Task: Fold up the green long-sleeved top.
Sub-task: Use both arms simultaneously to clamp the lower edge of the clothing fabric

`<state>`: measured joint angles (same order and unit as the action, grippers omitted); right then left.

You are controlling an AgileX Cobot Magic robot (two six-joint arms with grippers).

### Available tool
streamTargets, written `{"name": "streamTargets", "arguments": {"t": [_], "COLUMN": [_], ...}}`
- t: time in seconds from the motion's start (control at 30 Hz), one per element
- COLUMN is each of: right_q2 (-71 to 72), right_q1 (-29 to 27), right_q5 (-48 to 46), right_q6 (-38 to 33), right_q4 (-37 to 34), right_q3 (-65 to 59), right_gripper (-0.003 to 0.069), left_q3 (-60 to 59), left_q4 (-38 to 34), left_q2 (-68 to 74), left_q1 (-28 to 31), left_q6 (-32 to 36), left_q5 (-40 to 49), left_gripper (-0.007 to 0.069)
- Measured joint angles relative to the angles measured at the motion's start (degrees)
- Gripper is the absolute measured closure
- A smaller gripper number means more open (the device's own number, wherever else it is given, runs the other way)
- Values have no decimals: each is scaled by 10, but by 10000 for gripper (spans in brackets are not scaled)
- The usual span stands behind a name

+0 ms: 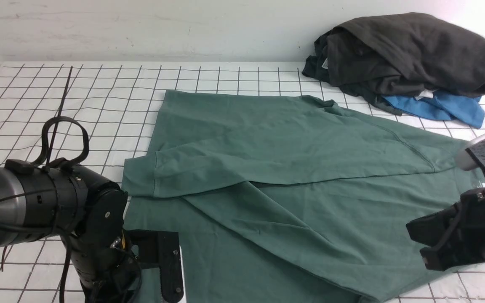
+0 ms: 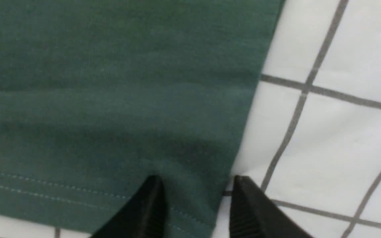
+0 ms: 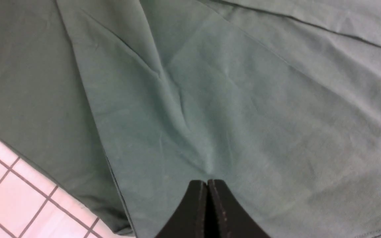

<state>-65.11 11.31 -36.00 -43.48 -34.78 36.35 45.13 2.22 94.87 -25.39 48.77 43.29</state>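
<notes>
Green top, spread flat at the middle of the gridded table. Its long axis runs left to right, tilting nearer toward the right. The stitched hem points to the robot's left, and the shoulders and small white chest logo lie to the right. One sleeve is folded across the body, cuff toward the left. Left gripper: jaws parted, low at the hem's near-left corner, one finger over the cloth and the other at its edge above the table. Right gripper: jaws pressed together on a pinch of the top near its right side, creases running into the tips. Far right, well apart from the top: a heaped dark garment lying over a blue garment.
</notes>
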Motion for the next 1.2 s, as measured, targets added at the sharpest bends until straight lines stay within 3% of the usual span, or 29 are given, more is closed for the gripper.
{"name": "streamTargets", "arguments": {"t": [0.03, 0.1, 0.17, 0.33, 0.47, 0.57, 0.6, 0.63, 0.73, 0.8, 0.83, 0.87, 0.9, 0.97, 1.1, 1.2], "right_q2": [0, 5, 20, 51, 45, -3, -7, -41, -84, -130, -136, -159, -159, -198, -251, -265], "right_q1": [0, 0, 0, 0, 0, 0, 0, 0, 0, 0, 0, 0, 0, 0, -4, -7], "right_q5": [0, -1, -3, -6, -6, -6, -6, -6, -1, 23, 25, 43, 43, 61, 80, 87], "right_q6": [0, -13, -31, -100, -191, -211, -211, -212, -202, -172, -166, -141, -141, -90, 4, 45], "right_q4": [0, -1, -2, -2, 22, 120, 128, 198, 289, 409, 426, 498, 498, 611, 741, 787], "right_q3": [0, 0, 0, 0, 0, 0, 0, 0, 0, 0, 0, 0, 0, 0, 0, 4], "right_gripper": [669, 669, 669, 667, 606, 475, 475, 408, 336, 273, 270, 259, 259, 256, 256, 258], "left_q3": [-1, -1, -1, -1, 3, 12, 12, 16, 17, 17, 17, 17, 17, 17, 17, 17], "left_q4": [0, -6, -11, -9, 22, 40, 41, 44, 46, 46, 46, 46, 46, 46, 46, 46], "left_q2": [0, -2, -9, -49, -109, -146, -148, -162, -175, -181, -182, -181, -181, -181, -181, -181], "left_q1": [0, -1, -1, -1, -1, -1, -1, -1, -1, -1, -1, -1, -1, -1, -1, -1], "left_q6": [0, -20, -53, -121, -169, -214, -221, -245, -265, -276, -278, -280, -280, -284, -284, -284], "left_q5": [0, -3, -5, 3, 3, 3, 3, 3, 1, 1, 1, 1, 1, 1, 1, 1], "left_gripper": [417, 536, 598, 629, 631, 631, 631, 631, 631, 631, 631, 631, 631, 631, 631, 631]}}
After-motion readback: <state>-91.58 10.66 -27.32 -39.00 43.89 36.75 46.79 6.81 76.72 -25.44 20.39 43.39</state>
